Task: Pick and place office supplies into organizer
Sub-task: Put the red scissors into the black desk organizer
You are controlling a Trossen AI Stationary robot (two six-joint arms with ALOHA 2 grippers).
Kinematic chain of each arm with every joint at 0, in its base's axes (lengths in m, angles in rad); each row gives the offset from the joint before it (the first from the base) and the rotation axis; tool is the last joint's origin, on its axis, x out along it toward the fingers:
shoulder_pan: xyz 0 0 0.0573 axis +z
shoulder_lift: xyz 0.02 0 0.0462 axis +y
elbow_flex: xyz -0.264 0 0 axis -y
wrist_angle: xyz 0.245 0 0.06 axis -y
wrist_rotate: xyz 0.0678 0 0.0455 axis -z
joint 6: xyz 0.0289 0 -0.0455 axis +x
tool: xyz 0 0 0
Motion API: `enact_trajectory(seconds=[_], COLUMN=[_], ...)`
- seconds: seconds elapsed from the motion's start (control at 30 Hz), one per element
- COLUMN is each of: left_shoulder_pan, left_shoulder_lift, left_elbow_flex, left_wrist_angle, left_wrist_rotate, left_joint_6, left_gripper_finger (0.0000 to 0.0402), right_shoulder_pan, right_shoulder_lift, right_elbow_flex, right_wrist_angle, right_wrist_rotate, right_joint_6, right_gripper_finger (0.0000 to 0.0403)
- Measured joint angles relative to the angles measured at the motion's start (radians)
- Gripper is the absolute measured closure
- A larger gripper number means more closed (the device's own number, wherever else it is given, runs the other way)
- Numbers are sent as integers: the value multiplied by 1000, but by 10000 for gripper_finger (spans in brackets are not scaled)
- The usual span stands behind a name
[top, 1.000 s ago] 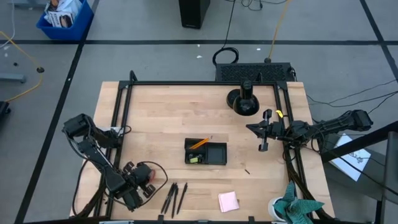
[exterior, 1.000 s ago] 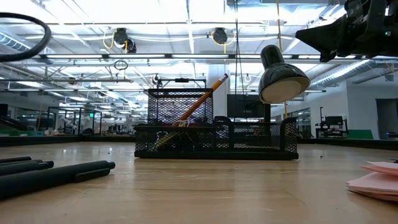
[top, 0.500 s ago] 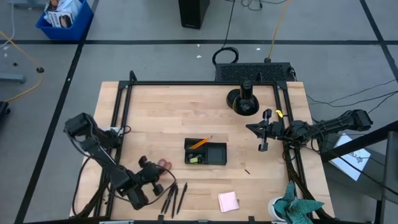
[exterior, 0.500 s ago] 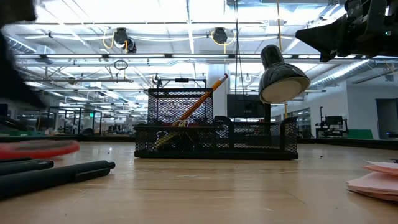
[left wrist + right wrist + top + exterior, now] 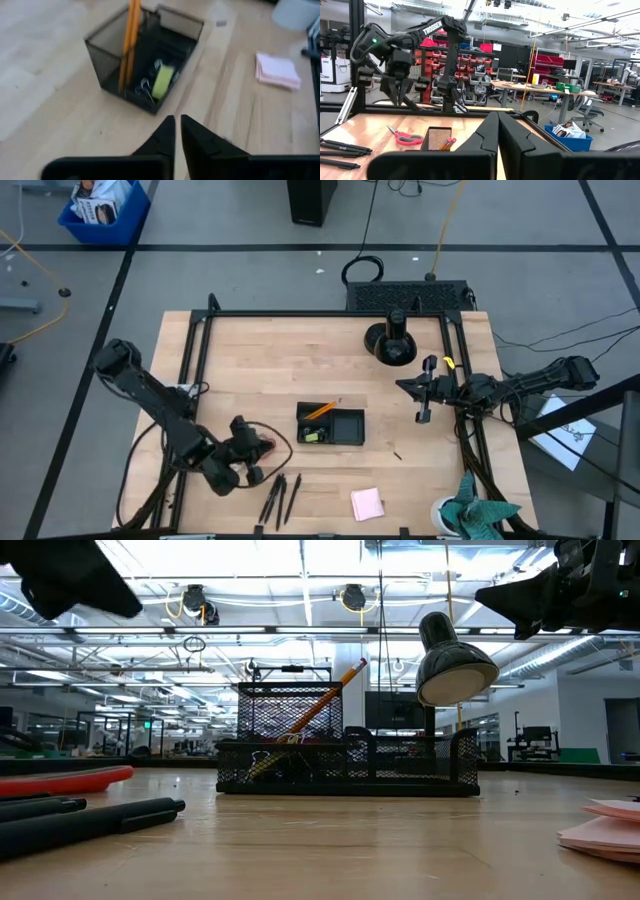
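Left gripper (image 5: pixel 262 450): hovering beside scissors (image 5: pixel 404 136) lying on worktop (image 5: pixel 280 360), jaws nearly together, pinching nothing; right gripper (image 5: pixel 409 387): jaws pressed together.

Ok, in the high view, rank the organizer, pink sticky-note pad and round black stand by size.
1. Organizer, clearly largest.
2. Round black stand.
3. Pink sticky-note pad, smallest, though not far behind the stand.

left gripper (image 5: pixel 262 452) swung toward organizer (image 5: pixel 331 425); scissors (image 5: pixel 62 780) now on table
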Motion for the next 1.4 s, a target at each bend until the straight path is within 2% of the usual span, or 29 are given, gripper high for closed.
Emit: enact_trajectory(seconds=[0.17,0.27,0.47,0.63,0.73,0.83,1.1,1.4], left_shoulder_pan=[70,98,145,185,212,242,295,317], left_shoulder_lift=[79,135,177,168,167,167,167,167], left_elbow_flex=[0,1,1,1,2,2,2,2], left_wrist_angle=[0,4,-28,-89,-124,-157,-157,-155], left_wrist_rotate=[188,288,320,347,414,456,472,529], left_joint_6=[-11,64,205,332,391,405,467,476], left_gripper_finger=[312,272,222,221,228,237,259,263], right_shoulder_pan=[0,0,0,0,0,0,0,0], right_shoulder_lift=[0,0,0,0,0,0,0,0], right_elbow_flex=[0,0,0,0,0,0,0,0], right_wrist_angle=[0,0,0,0,0,-1,-1,-1], right_wrist_rotate=[0,0,0,2,4,4,7,8], right_joint_6=[0,0,2,0,-1,-3,-9,-10], right_gripper_finger=[403,403,403,403,403,403,403,403])
